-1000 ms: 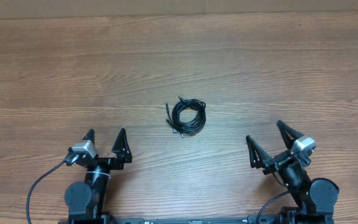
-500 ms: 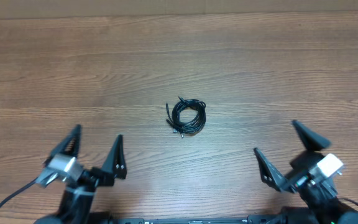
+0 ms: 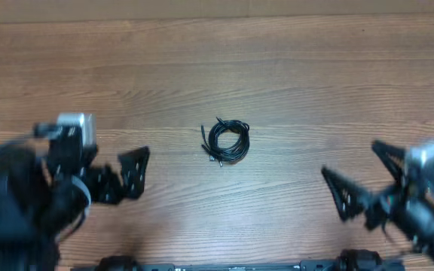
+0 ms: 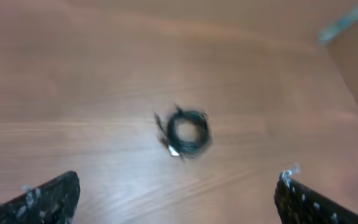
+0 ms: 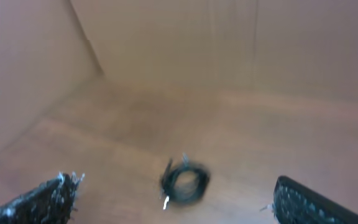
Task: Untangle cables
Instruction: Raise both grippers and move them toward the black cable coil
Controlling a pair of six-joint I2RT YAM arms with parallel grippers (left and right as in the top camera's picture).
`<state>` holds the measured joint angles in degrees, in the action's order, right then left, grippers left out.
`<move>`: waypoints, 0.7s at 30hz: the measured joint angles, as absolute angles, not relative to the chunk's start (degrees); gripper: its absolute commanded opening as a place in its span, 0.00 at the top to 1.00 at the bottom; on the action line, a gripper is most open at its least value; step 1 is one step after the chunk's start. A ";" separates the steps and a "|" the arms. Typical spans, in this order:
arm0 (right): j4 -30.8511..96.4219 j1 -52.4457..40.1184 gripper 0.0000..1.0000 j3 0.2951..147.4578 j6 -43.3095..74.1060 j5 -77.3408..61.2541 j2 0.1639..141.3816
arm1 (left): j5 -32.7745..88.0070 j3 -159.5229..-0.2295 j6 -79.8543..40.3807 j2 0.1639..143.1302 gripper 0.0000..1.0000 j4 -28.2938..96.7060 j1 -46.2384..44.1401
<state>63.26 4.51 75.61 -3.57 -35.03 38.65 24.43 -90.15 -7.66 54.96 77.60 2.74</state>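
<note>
The cables [image 3: 228, 141] lie as one small coiled black bundle with silvery plug tips near the middle of the wooden table. The bundle also shows in the left wrist view [image 4: 188, 131] and in the right wrist view [image 5: 186, 182], blurred in both. My left gripper [image 3: 111, 175] is open and empty, to the left of the bundle and apart from it. My right gripper [image 3: 368, 175] is open and empty, to the right of the bundle and apart from it. Both arms are blurred by motion.
The wooden table [image 3: 292, 83] stretches around the bundle. A brown wall [image 5: 229, 43] rises at the table's far edge.
Both arms have risen and swung forward from their low rest near the front edge, the left one outward to the left, the right one outward to the right. The bundle has not moved.
</note>
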 measured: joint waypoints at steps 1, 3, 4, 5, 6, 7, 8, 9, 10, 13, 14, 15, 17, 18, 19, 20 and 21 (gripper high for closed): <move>65.76 4.51 0.00 77.97 -3.38 -35.97 42.54 | 26.70 -92.03 -7.51 57.98 0.00 79.18 2.74; 69.04 4.51 0.00 80.29 -1.69 -38.13 48.25 | 30.83 -93.86 -7.51 62.35 0.00 80.66 2.74; 70.22 4.51 0.00 80.64 -0.43 -39.72 50.98 | 32.71 -94.21 -7.51 64.20 0.00 81.14 2.74; 71.09 4.51 0.00 80.64 0.51 -41.04 53.04 | 34.46 -94.32 -7.57 65.95 0.00 81.69 2.74; 72.31 4.51 0.00 80.64 1.61 -42.57 55.72 | 35.70 -94.37 -7.75 67.42 0.00 82.04 2.74; 73.28 4.51 0.00 80.64 2.22 -43.38 57.36 | 36.80 -94.45 -7.97 68.84 0.00 82.48 2.74; 74.32 4.51 0.00 80.64 2.85 -44.23 59.53 | 37.71 -94.48 -8.12 70.19 0.00 82.89 2.72; 74.89 4.51 0.00 80.64 3.31 -44.91 61.28 | 38.44 -94.50 -8.19 71.68 0.00 83.11 2.70; 75.57 4.51 0.00 80.64 3.77 -45.60 63.53 | 39.00 -94.52 -8.14 73.14 0.00 83.15 2.57; 76.55 4.16 0.00 80.64 4.51 -46.26 69.10 | 39.42 -94.56 -8.05 77.10 0.00 83.15 0.84; 76.58 3.81 0.00 80.64 4.58 -46.19 70.91 | 39.31 -94.56 -7.97 78.30 0.00 83.11 -0.03; 76.55 3.11 0.00 80.64 4.71 -45.82 73.08 | 39.07 -94.56 -7.92 79.48 0.00 83.07 -0.97; 76.55 1.15 0.00 80.64 4.99 -44.51 77.01 | 37.67 -94.61 -7.90 82.11 0.00 82.89 -3.44; 76.55 -0.21 0.00 80.64 5.30 -43.38 79.26 | 36.86 -94.63 -7.90 83.48 0.00 82.83 -4.67; 76.51 -1.41 0.00 80.64 5.63 -42.33 81.03 | 35.94 -94.65 -7.90 84.77 0.00 82.76 -5.91; 76.51 -3.18 0.00 80.64 6.35 -40.36 83.35 | 34.87 -94.65 -7.90 86.32 0.00 82.70 -7.27; 76.51 -4.34 0.00 80.64 6.94 -39.07 84.86 | 34.09 -94.67 -7.88 87.72 0.00 82.65 -8.40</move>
